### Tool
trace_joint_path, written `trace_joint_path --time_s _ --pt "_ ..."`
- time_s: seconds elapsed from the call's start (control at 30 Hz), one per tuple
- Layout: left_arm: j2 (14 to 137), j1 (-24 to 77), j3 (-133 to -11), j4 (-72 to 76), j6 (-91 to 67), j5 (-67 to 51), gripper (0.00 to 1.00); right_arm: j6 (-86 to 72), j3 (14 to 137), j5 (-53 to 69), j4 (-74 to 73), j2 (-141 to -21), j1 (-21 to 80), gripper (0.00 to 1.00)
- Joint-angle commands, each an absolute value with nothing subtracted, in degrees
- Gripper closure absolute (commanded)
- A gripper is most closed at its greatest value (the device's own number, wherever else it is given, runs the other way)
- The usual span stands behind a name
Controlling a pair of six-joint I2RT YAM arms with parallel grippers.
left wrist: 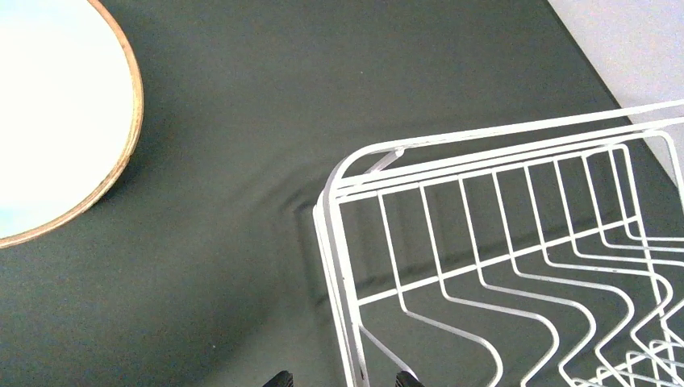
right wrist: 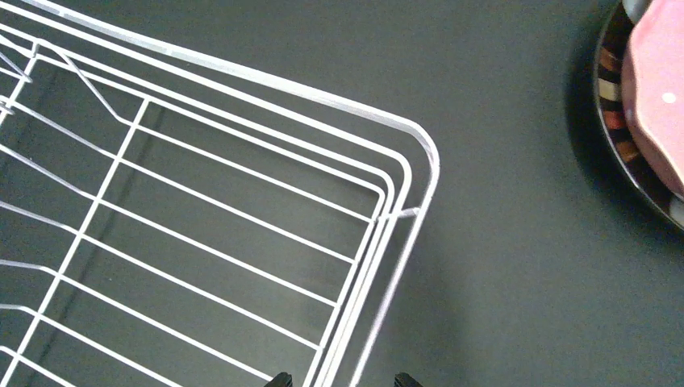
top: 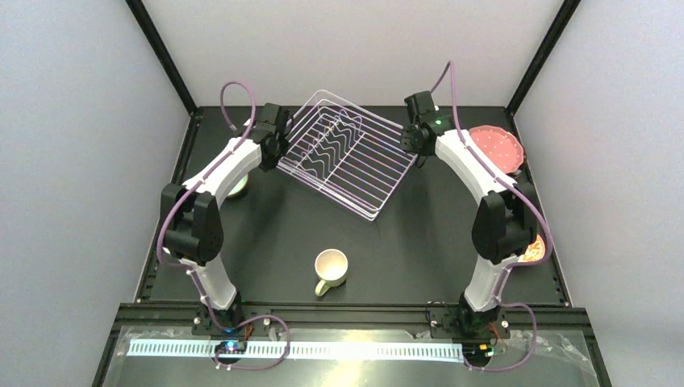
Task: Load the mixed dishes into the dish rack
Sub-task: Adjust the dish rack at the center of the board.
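The dish rack (top: 347,153), a white wire basket with zigzag prongs, stands turned at an angle at the back middle and holds no dishes. My left gripper (top: 276,143) is at its left corner. In the left wrist view the jaws (left wrist: 345,380) are open and straddle the rack's rim (left wrist: 339,242). My right gripper (top: 414,141) is at the rack's right corner, open, astride the rim (right wrist: 379,274). A cream mug (top: 331,269) stands at the front middle. A pink dotted plate (top: 498,147) lies on a dark-rimmed plate (right wrist: 613,137) at the back right.
A small orange-patterned bowl (top: 534,250) sits at the right edge, partly behind my right arm. A pale round dish with a tan rim (left wrist: 56,121) lies left of the rack, mostly under my left arm (top: 237,190). Grey walls close in on both sides.
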State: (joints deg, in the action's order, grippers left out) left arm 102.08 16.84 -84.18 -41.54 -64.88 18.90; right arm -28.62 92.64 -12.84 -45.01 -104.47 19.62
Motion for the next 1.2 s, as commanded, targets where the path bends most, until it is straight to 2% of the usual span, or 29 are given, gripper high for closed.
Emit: trace_joint_path --time_s 0.0,0.53,1.17 --pt "104.40 16.25 -86.97 -42.05 -63.08 20.18 0.27 -28.87 95.24 -12.08 -44.80 -107.81 19.86 0.26" --pt "108.09 15.14 -89.38 -41.92 -61.79 19.62 0.29 -28.83 98.52 -15.17 -46.23 -111.82 19.86 0.23" --pt "108.99 15.18 -89.02 -41.81 -61.12 19.16 0.31 -30.12 94.54 -16.26 -45.03 -113.47 19.86 0.24"
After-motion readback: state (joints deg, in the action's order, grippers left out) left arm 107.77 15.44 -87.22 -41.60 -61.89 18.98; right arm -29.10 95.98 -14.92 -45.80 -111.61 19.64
